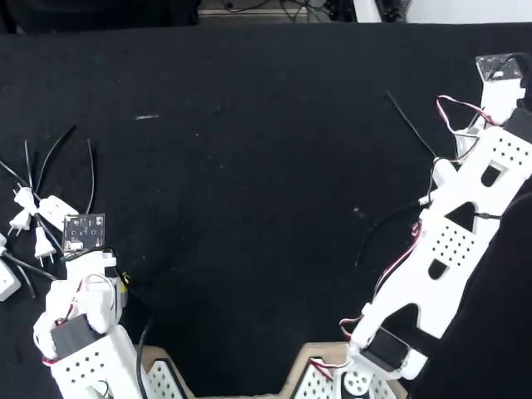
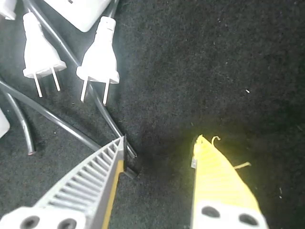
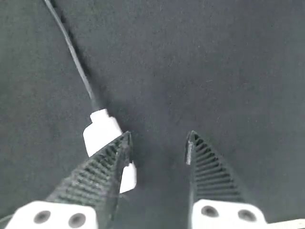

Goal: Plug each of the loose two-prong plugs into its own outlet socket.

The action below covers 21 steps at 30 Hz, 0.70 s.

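The left gripper [image 2: 159, 143] hangs low over the black surface [image 2: 224, 57] with its fingers spread wide and nothing between them. Just beyond the grey finger lie two loose two-prong plugs, the near plug [image 2: 99, 56] and a second plug [image 2: 42, 50]. Both lie flat with their prongs pointing back toward the gripper, and their black cords cross underneath. A white block [image 2: 83, 12], probably an outlet socket, lies just past them.

The step in hand looks like moving the right gripper to the white plug body by its finger. To pick up the near plug, the left fingers should close across the flat sides of its white body, well behind the prongs so the prongs stay free. They should come down clear of the crossing cords, which could drag the neighbouring plug along.

The right gripper [image 3: 157, 138] is only partly open and empty. A white plug body [image 3: 101, 132] on a black cord [image 3: 71, 52] lies just beside one of its fingers, outside the gap, and its prongs are hidden.
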### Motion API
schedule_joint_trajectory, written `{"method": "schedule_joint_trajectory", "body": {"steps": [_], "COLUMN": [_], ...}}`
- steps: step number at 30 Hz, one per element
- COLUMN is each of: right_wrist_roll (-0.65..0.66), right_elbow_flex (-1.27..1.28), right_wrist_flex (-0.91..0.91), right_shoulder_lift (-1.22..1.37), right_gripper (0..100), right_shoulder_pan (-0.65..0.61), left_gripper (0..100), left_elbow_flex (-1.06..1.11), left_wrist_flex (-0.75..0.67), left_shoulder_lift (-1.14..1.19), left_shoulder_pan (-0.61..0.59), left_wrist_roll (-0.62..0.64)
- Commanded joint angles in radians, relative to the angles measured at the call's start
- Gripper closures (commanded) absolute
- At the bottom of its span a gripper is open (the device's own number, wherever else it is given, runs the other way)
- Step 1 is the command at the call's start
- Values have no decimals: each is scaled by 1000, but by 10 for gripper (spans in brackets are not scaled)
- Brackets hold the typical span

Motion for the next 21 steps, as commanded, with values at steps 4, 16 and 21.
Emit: {"method": "schedule_joint_trajectory", "body": {"steps": [4,16,21], "right_wrist_roll": [-49,-8,-29], "right_elbow_flex": [-30,-48,-53], "right_wrist_flex": [49,44,49], "right_shoulder_lift": [-64,54,50], "right_gripper": [832,832,832], "right_shoulder_pan": [-81,-21,-15], "left_gripper": [766,766,766], "left_elbow_flex": [-1,-1,-1], "left_wrist_flex": [3,3,3], "left_shoulder_lift": [-6,-6,-6], "left_shoulder_pan": [-5,-2,-2], "left_wrist_roll": [-8,-8,-8]}}
